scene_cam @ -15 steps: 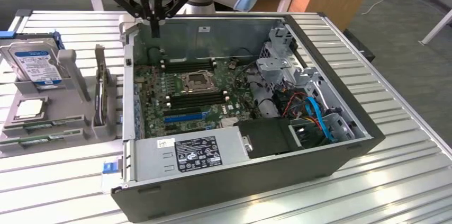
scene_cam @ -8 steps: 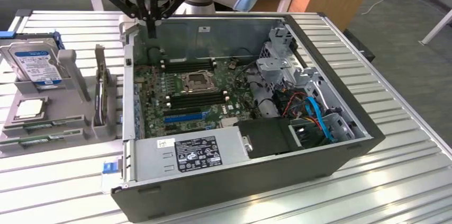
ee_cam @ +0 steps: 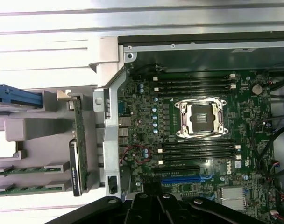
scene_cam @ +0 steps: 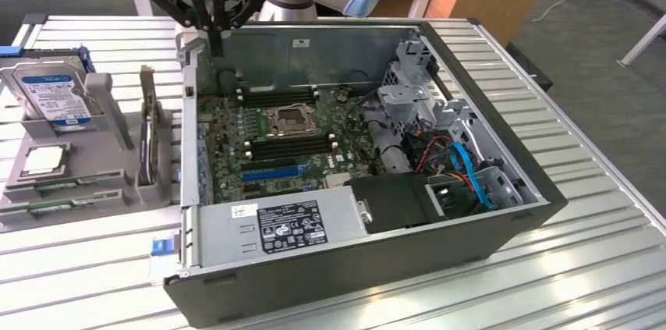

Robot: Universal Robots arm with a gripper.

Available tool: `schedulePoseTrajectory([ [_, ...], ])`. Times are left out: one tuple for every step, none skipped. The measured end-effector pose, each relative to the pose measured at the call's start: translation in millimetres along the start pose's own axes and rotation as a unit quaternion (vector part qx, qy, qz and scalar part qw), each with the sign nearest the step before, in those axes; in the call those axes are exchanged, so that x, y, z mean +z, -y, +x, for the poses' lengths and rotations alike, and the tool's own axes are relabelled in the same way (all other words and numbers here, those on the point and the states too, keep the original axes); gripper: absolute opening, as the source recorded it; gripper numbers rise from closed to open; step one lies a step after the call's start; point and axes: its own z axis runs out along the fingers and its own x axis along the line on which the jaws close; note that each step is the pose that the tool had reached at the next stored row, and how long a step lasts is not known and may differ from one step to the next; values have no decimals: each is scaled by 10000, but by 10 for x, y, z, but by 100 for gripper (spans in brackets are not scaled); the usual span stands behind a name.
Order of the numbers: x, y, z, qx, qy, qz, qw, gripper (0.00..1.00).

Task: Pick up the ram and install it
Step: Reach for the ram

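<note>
Two green ram sticks (scene_cam: 54, 186) (ee_cam: 29, 169) lie flat in the front slots of a grey holder (scene_cam: 104, 182), at the exterior view's left of the open computer case (scene_cam: 364, 267). My gripper (scene_cam: 217, 47) (ee_cam: 157, 203) hangs shut and holds nothing. It sits above the case's back left corner, well away from the ram. On the motherboard (scene_cam: 281, 143), empty black memory slots (ee_cam: 198, 150) run on both sides of the processor socket (ee_cam: 200, 119).
The holder also carries a silver hard drive (scene_cam: 52, 92), a square processor chip (scene_cam: 42, 160) and an upright expansion card (scene_cam: 151, 139). Inside the case are a power supply (scene_cam: 286, 225), drive cages and blue cables (scene_cam: 473, 178). All of it rests on a slatted metal table (scene_cam: 582, 267).
</note>
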Motion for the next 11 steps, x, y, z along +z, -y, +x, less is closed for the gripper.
schedulePoseTrajectory([
  [1, 0, 10, 0, -3, 0, 10000, 10],
  [2, 0, 20, 1, -6, 0, 10000, 10],
  [3, 0, 30, 1, -9, 0, 10000, 10],
  [4, 0, 40, 1, -12, 1, 10000, 10],
  [5, -1, 50, 1, -14, 1, 10000, 10],
  [6, 0, 59, 1, -18, 1, 10000, 10],
  [7, 0, 70, 1, -21, 2, 10000, 10],
  [8, -1, 79, 1, -24, 2, 10000, 10],
  [9, -1, 89, 1, -27, 2, 10000, 10],
  [9, -1, 98, 1, -29, 2, 10000, 10],
  [10, -2, 107, 1, -32, 2, 10000, 10],
])
